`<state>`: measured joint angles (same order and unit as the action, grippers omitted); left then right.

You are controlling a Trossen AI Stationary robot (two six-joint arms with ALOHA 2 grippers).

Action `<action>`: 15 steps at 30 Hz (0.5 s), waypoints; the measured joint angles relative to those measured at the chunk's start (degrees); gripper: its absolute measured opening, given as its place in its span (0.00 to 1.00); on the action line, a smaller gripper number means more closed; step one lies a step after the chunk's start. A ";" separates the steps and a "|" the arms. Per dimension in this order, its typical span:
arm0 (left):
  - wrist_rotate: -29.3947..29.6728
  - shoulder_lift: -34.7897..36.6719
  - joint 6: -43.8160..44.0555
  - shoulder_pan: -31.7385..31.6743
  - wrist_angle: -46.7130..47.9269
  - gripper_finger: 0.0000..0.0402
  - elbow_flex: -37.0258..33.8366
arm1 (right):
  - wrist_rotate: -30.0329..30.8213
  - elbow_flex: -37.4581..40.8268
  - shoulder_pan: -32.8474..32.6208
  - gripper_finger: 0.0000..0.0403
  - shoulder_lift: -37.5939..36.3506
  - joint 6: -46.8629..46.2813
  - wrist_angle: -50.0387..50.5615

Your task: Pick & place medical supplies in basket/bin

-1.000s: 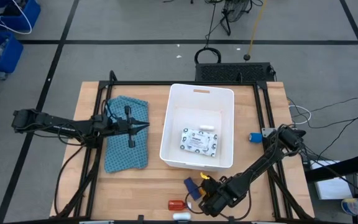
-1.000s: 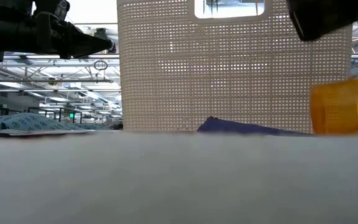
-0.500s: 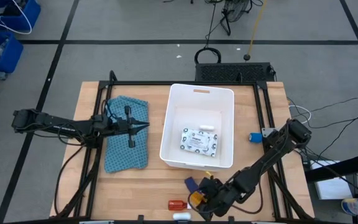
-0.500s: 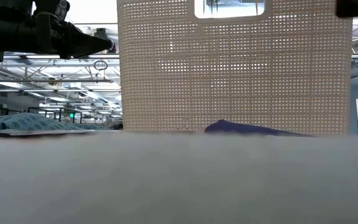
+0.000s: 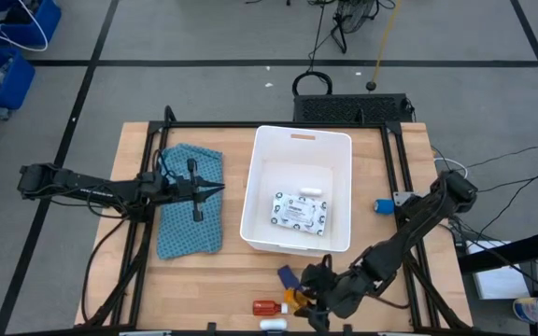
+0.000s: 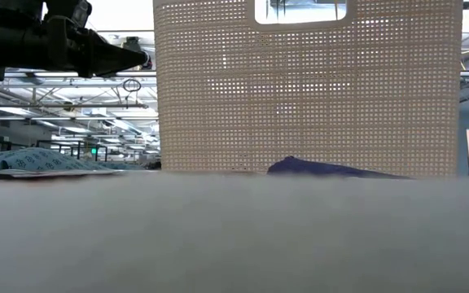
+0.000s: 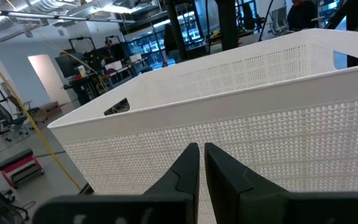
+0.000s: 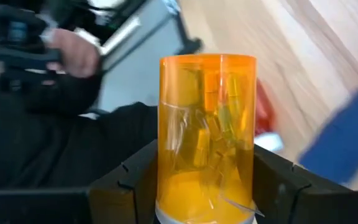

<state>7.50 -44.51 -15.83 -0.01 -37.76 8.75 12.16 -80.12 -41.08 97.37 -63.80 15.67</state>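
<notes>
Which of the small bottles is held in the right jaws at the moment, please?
The orange pill bottle, gripped by the right gripper; the red small bottle lies free on the table.

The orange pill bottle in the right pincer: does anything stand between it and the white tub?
Only the near wall of the white plastic tub. The orange transparent pill bottle, held in the right pincer, must rise over that wall; the blue piece lies flat.

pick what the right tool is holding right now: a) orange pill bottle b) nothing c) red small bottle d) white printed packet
a: the right wrist view shows the orange pill bottle clamped between the right tool's two dark fingers, while the white printed packet lies inside the white basket and the red small bottle rests on the table.
</notes>
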 joint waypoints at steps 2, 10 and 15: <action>0.00 0.01 0.05 0.00 0.13 0.08 0.00 | 0.08 0.00 -0.30 0.46 -0.94 2.63 -1.78; 0.01 0.00 0.09 0.00 0.29 0.08 0.00 | 6.87 0.04 -0.98 0.45 -6.98 16.05 -9.76; 0.01 0.00 0.57 0.00 0.30 0.08 0.00 | 14.41 0.04 -0.37 0.45 -13.32 30.00 -9.65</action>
<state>7.51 -44.51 -15.26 -0.01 -37.47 8.75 26.57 -80.07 -41.45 84.06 -33.80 6.02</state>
